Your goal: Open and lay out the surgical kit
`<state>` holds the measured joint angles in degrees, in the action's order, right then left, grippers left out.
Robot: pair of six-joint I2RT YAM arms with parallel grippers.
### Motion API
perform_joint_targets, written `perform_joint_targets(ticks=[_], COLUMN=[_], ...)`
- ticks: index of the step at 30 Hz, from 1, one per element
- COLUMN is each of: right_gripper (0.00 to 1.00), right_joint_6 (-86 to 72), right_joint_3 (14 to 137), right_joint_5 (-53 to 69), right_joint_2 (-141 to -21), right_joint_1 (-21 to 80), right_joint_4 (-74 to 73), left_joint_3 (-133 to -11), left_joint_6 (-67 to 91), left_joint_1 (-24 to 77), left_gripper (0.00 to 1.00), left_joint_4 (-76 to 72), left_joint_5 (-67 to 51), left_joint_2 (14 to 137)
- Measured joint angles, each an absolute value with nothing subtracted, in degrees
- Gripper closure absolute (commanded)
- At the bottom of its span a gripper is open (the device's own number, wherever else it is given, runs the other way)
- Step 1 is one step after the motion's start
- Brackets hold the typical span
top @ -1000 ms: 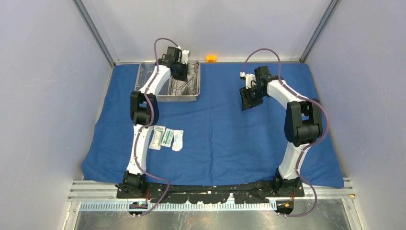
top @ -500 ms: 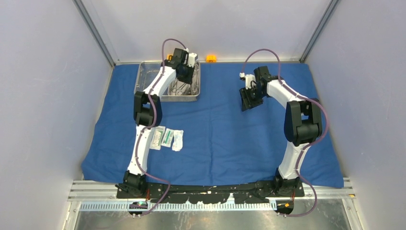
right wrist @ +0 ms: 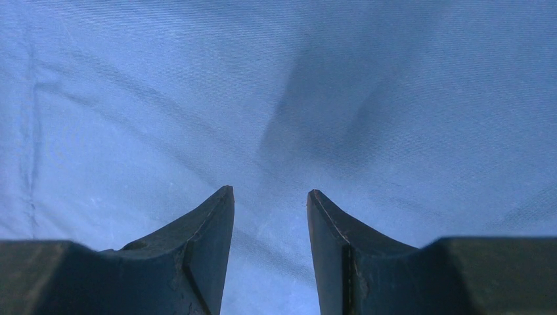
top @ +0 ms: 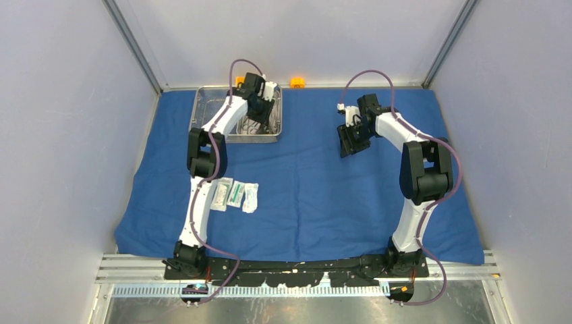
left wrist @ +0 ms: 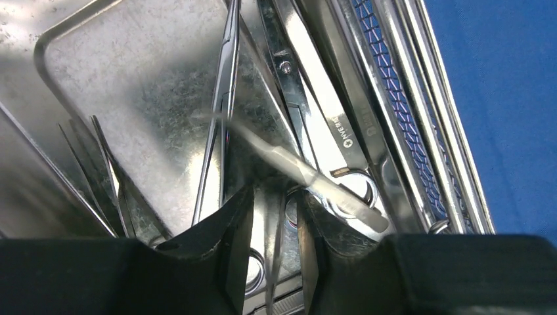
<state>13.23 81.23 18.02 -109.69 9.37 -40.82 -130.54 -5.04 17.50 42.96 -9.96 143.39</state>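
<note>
The blue cloth wrap (top: 317, 196) lies spread over the table. The steel mesh basket (top: 206, 101) stands at its far left. My left gripper (top: 263, 113) reaches down into it. In the left wrist view the left gripper (left wrist: 276, 200) has its jaws a little apart, and a thin steel shank runs between them with a gap on each side. Scissors (left wrist: 309, 111) and forceps (left wrist: 220, 111) lie on the solid steel tray (left wrist: 131, 85), beside the mesh wall (left wrist: 394, 111). Three white-green packets (top: 233, 194) lie in a row on the cloth. My right gripper (top: 351, 140) hangs open over bare cloth (right wrist: 276, 79), holding nothing.
A small orange block (top: 297, 82) sits at the back edge beyond the cloth. Grey walls close in the table on the left, right and back. The arm bases stand along the near edge.
My left gripper has shifted slightly nearer and lower inside the basket, and its jaws have spread apart. The right arm has not moved.
</note>
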Motion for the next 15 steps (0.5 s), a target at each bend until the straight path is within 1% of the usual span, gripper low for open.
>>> perform_joint_targets(ticks=[6,9,11,14,15], right_gripper=[0.5,0.5,0.5,0.5,0.5], right_joint_6=[13.2,13.2,13.2,13.2,13.2], right_joint_3=[81.4,81.5,81.5,81.7,81.8], right_joint_5=[18.3,18.4,18.6,18.8,18.8], right_joint_2=[-110.3,-110.4,-110.4,-110.4,-110.5], right_joint_1=[9.4,9.4,9.4,9.4,9.4], right_joint_4=[-40.9,-40.9,-41.0,-41.2,-41.3], left_joint_3=[-130.0,-130.0,-130.0,-130.0,-130.0], left_joint_6=[-6.3,-6.6,-6.7,-7.1,-7.4], left_joint_1=[17.5,17.5,17.5,17.5,17.5], left_gripper=[0.67,0.71,0.8,0.97,1.0], left_joint_4=[42.9,43.0,43.0,43.0,43.1], left_joint_5=[-8.6,-8.3,-8.1,-7.9,-7.9], left_joint_2=[143.2,143.2,143.2,143.2,143.2])
